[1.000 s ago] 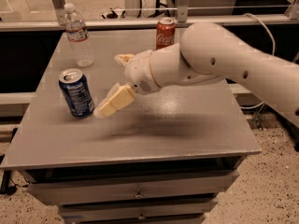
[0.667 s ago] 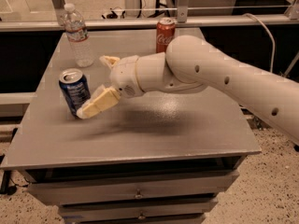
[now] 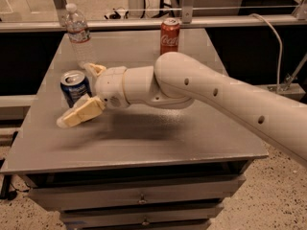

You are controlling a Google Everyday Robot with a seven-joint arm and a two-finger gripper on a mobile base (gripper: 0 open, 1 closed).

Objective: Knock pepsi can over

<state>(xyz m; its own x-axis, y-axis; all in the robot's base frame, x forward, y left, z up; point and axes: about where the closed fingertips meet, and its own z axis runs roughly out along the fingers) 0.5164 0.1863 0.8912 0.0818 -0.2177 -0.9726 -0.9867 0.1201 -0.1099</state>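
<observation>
Gripper (image 3: 76, 96) low over left side of table (image 3: 192, 133), fingers spread wide: one in front of pepsi can (image 3: 74, 83), one behind. Can upright between them. Water bottle (image 3: 78, 35) near behind; red cola can (image 3: 170, 35) well apart.

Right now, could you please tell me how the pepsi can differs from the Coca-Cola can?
The pepsi can is dark blue; the Coca-Cola can is red. The pepsi can stands near the table's left edge, the Coca-Cola can at its far edge. The open pincer is right at the pepsi can; the Coca-Cola can stands well apart from it. Both are upright and of like size.
</observation>
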